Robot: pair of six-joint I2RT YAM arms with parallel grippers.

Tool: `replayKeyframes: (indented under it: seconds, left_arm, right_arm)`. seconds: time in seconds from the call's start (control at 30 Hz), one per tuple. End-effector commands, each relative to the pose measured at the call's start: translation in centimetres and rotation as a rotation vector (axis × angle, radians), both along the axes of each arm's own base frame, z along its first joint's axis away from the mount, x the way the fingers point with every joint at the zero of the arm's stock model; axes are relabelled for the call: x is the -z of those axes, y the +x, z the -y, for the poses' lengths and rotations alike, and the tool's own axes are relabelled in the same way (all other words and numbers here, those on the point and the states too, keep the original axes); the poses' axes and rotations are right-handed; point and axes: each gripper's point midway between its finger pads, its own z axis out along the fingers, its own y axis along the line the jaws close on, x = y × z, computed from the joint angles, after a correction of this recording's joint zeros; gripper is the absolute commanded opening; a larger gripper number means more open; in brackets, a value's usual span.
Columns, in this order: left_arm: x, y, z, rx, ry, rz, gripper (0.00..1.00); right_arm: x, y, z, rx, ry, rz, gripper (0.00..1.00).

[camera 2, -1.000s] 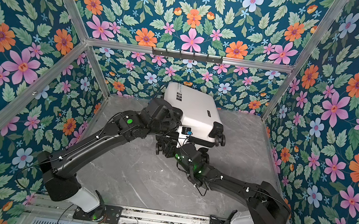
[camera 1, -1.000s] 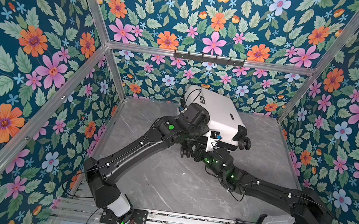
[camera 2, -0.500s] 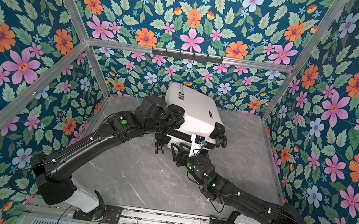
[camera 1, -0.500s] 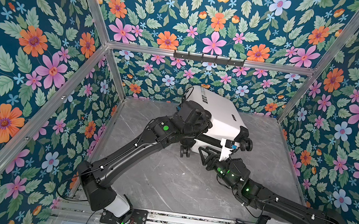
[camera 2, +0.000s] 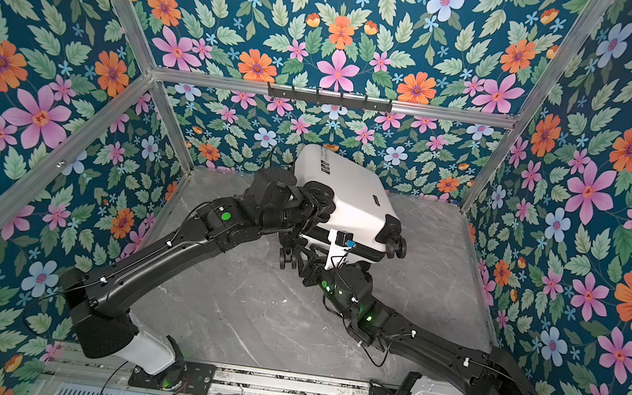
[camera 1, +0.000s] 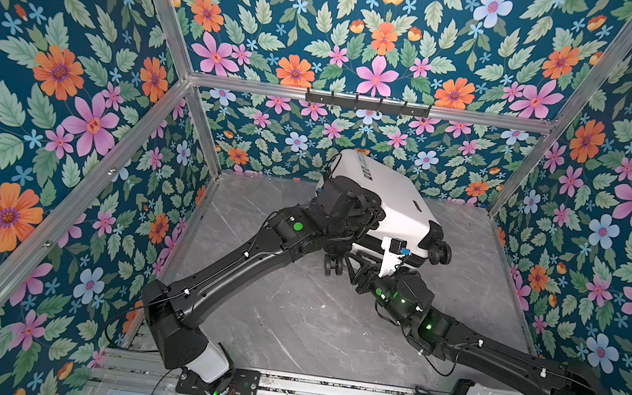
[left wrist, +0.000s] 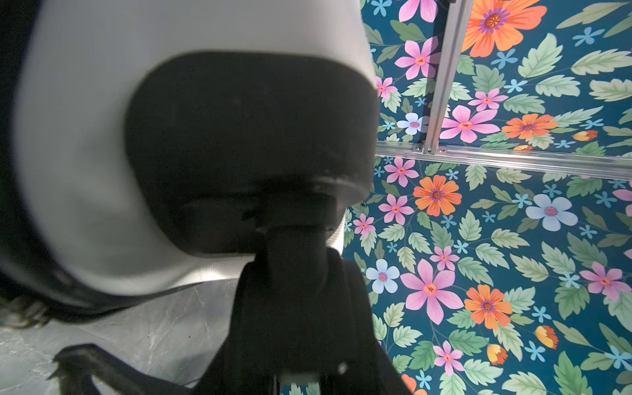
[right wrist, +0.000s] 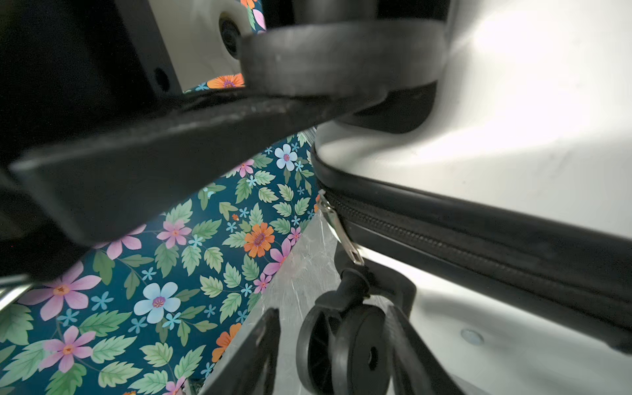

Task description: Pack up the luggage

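The luggage [camera 1: 393,201] is lying tilted at the back centre of the grey floor [camera 1: 288,320] in both top views. The right gripper [right wrist: 331,318] is moving, spread around the wheel [right wrist: 355,345] at its lower left. The left gripper [camera 1: 364,214] is sitting at the shell's left edge; it is pinching the luggage.

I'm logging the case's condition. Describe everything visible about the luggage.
The luggage is a white hard shell with black lettering, a black zipper closed where visible, a silver pull and black twin wheels. It lies tilted on the table by the back wall. The left gripper is at its near corner; the right gripper's jaws straddle one wheel.
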Motion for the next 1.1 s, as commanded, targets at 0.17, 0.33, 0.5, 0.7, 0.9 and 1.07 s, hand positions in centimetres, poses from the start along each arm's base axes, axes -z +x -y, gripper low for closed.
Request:
replayKeyframes:
  seconds: [0.17,0.33,0.5,0.7,0.9,1.07]
  left_arm:
    - [-6.2,1.0,1.3,0.007,-0.179,0.152,0.0]
    - [-6.2,0.8,1.4,0.018,-0.181,0.146,0.0]
    - [-6.2,0.6,1.5,0.029,-0.183,0.143,0.0]
    - [-6.0,0.6,1.8,0.042,-0.184,0.137,0.0]
    - [-5.9,0.6,2.0,0.046,-0.186,0.133,0.0]
    - [-6.0,0.5,1.9,0.047,-0.19,0.135,0.0]
  right_arm:
    - [-1.7,1.8,-0.5,0.054,0.011,0.092,0.47]
    - [-1.8,2.7,-0.2,0.087,0.018,0.103,0.47]
    - [-1.8,3.7,-0.2,0.075,0.04,0.102,0.45]
    - [-2.1,3.9,-2.1,-0.005,0.057,0.094,0.4]
    - [-2.0,4.2,-2.5,-0.005,0.077,0.089,0.4]
    - [-2.2,4.8,-3.0,0.007,0.094,0.087,0.37]
